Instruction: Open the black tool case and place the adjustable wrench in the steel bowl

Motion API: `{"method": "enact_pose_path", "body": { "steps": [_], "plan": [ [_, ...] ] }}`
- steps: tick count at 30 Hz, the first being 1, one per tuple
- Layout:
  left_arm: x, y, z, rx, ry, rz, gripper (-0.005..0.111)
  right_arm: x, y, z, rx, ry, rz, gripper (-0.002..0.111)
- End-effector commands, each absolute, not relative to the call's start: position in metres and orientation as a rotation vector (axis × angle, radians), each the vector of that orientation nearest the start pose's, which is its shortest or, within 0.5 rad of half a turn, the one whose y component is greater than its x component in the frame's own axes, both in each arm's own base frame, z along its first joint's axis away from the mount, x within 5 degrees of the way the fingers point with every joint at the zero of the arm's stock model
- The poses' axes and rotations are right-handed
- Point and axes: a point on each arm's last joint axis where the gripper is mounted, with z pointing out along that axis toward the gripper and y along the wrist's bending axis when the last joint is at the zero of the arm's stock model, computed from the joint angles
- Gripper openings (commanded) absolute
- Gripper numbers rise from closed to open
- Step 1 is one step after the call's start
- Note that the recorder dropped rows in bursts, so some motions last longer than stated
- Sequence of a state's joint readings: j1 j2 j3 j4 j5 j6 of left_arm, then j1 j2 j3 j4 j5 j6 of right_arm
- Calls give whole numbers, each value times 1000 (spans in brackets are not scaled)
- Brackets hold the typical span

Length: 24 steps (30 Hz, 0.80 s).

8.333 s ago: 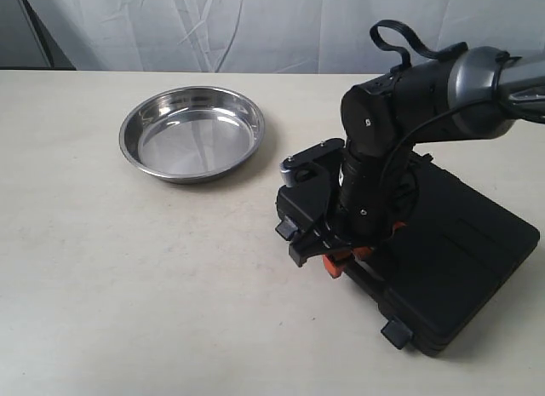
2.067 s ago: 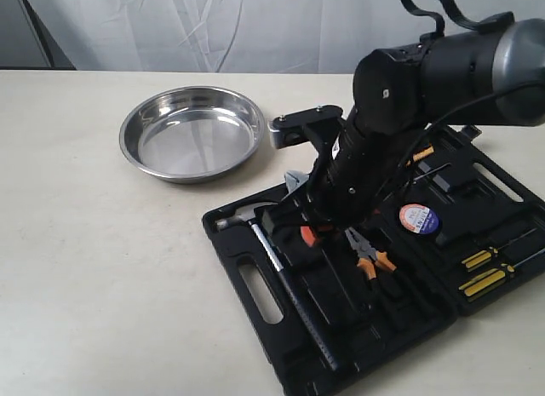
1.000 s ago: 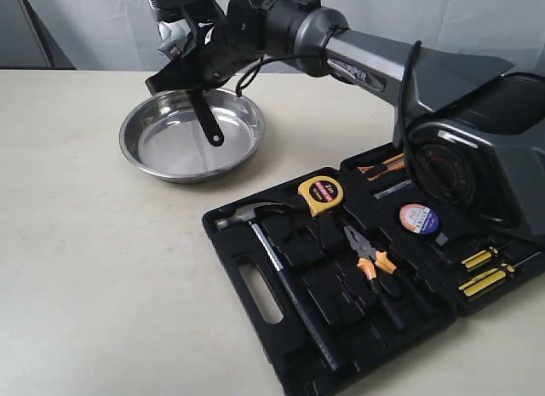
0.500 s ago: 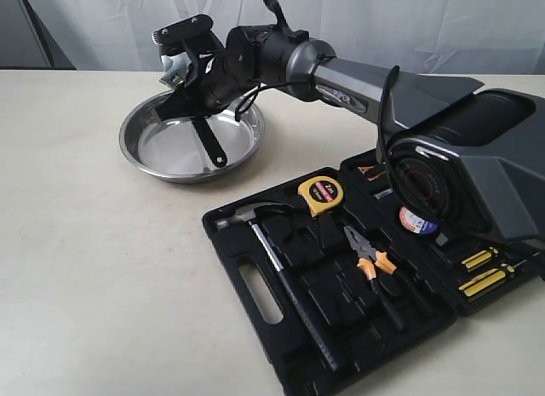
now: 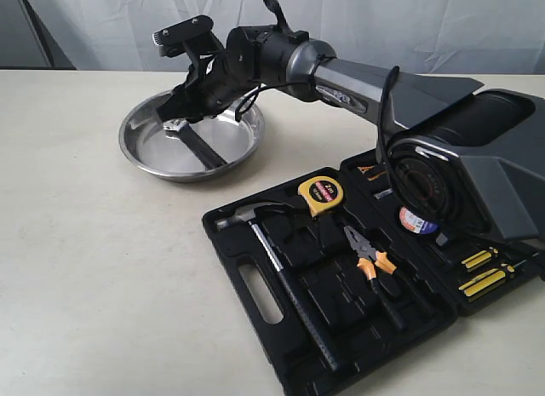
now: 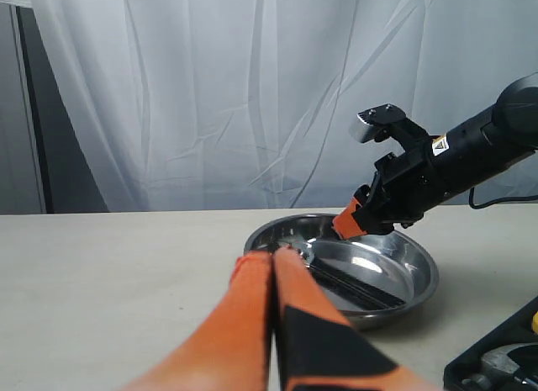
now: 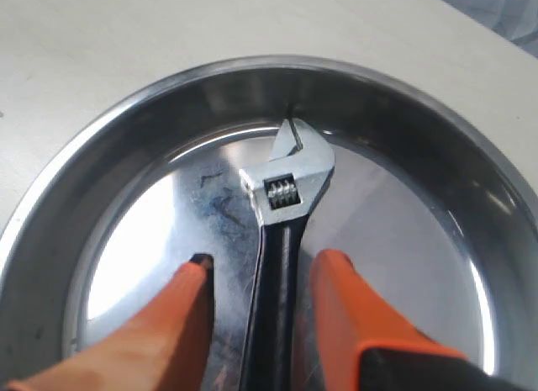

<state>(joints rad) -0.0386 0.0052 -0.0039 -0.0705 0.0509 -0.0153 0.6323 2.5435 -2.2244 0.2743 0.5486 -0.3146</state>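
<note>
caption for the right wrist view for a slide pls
Right gripper, open, straddles the adjustable wrench lying flat in the steel bowl, its silver head toward the rim.

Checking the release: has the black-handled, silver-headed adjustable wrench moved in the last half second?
Yes. The adjustable wrench dropped from hanging over the round steel bowl to lying flat on its bottom, free of the open right gripper.

right arm (image 5: 353, 77) lettering perhaps "PIPER", tape measure (image 5: 321, 192) label blurred
</note>
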Motion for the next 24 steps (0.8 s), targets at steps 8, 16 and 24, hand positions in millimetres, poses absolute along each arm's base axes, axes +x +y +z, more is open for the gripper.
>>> {"method": "enact_pose_path", "body": {
  "steps": [8,16,24],
  "plan": [
    [56,-3,209,-25,1533,-101,0,447,345,175,-877,2213,491,34],
    [56,-3,209,-25,1533,-101,0,420,335,224,-1003,2318,530,-1],
    [56,-3,209,-25,1533,-101,0,386,312,268,-1066,2376,527,-1]
  ]
}}
